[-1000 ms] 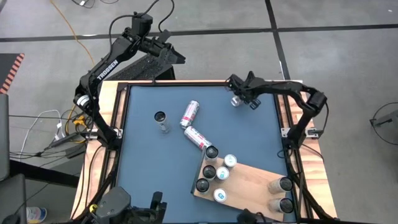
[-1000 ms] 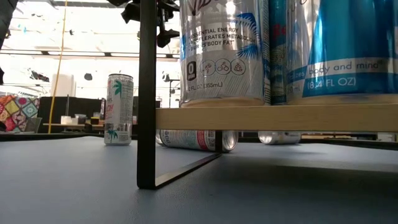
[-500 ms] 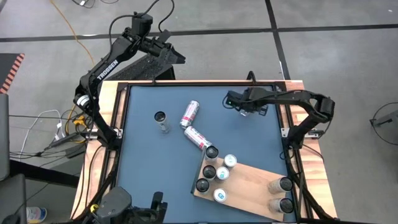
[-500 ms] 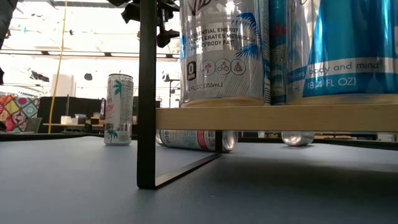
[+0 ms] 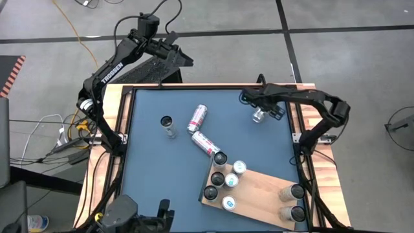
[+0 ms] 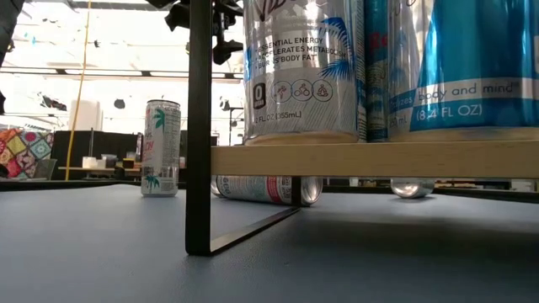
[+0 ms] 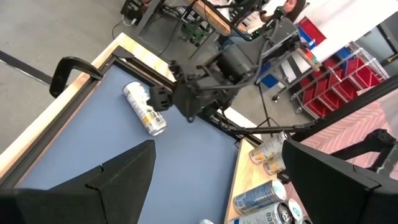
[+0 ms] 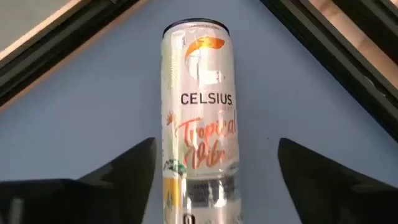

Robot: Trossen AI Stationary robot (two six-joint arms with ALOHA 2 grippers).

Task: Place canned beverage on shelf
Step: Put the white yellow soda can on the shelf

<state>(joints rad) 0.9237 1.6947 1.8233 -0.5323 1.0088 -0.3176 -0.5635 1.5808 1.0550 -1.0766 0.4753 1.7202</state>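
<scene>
Spreading wide on either side of a lying Celsius can (image 8: 199, 118), the right jaws (image 8: 211, 171) stand open and do not grip it; the can rests on its side on the blue tabletop (image 5: 149, 162) near the far right corner, seen from above at (image 5: 260, 115) with the right gripper just over it. The right arm (image 5: 310, 103) bends in from the tabletop's right edge. The left jaws (image 7: 214, 171) are also open and hold nothing; the left arm (image 5: 113, 65) is folded back beyond the far left corner, off the working surface. Out on the tabletop, one can stands upright (image 5: 167, 124) left of centre, and two more lie on their sides nearby, one pink-and-white (image 5: 197, 118) and another (image 5: 205, 144) just below it, angled toward the shelf (image 5: 259, 191). The shelf, a light wooden board set at a slant in the near right part of the tabletop, carries six upright cans clustered at its left end (image 5: 223, 178) and two more at its right end (image 5: 292, 202). In the low view the board (image 6: 370, 158) sits raised on a dark metal leg (image 6: 199, 126), with cans standing on top.
</scene>
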